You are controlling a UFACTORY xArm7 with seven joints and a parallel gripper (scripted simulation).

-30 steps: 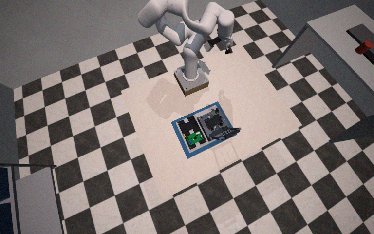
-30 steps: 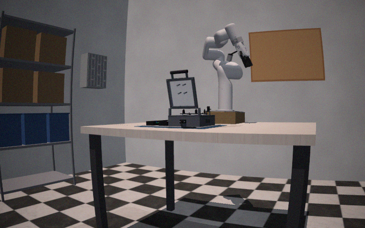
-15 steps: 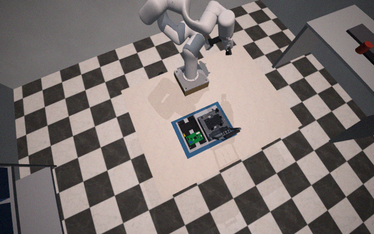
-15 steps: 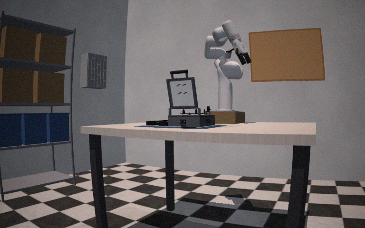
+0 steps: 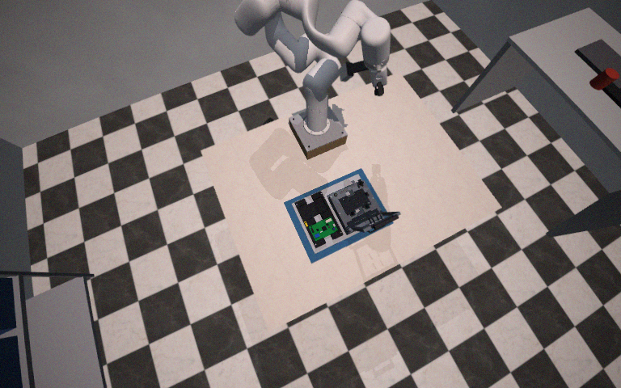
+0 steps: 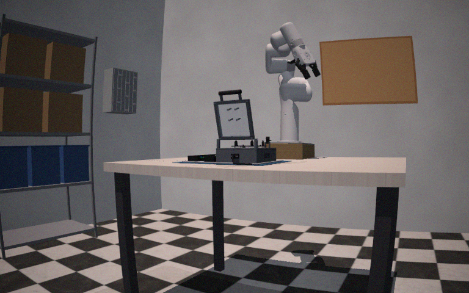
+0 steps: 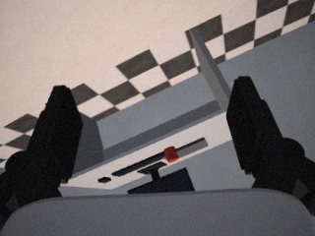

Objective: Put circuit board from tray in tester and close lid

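The green circuit board (image 5: 323,229) (image 6: 202,157) lies in the near pocket of the black tray (image 5: 313,208) on the blue mat. The grey tester (image 5: 354,203) (image 6: 246,155) stands next to the tray, with its lid (image 6: 234,119) (image 5: 373,220) raised upright and the black handle (image 6: 229,93) on top. My gripper (image 5: 378,89) (image 6: 310,71) (image 7: 153,99) is open and empty. It hangs high in the air beside the arm's base, far from the tray and tester, and points away from them.
The arm's base block (image 5: 318,139) (image 6: 292,150) stands at the back of the table (image 6: 311,171). A grey bench with a red cylinder (image 5: 603,78) (image 7: 171,153) stands to the right of the table. A shelf rack (image 6: 44,103) with boxes stands at the left.
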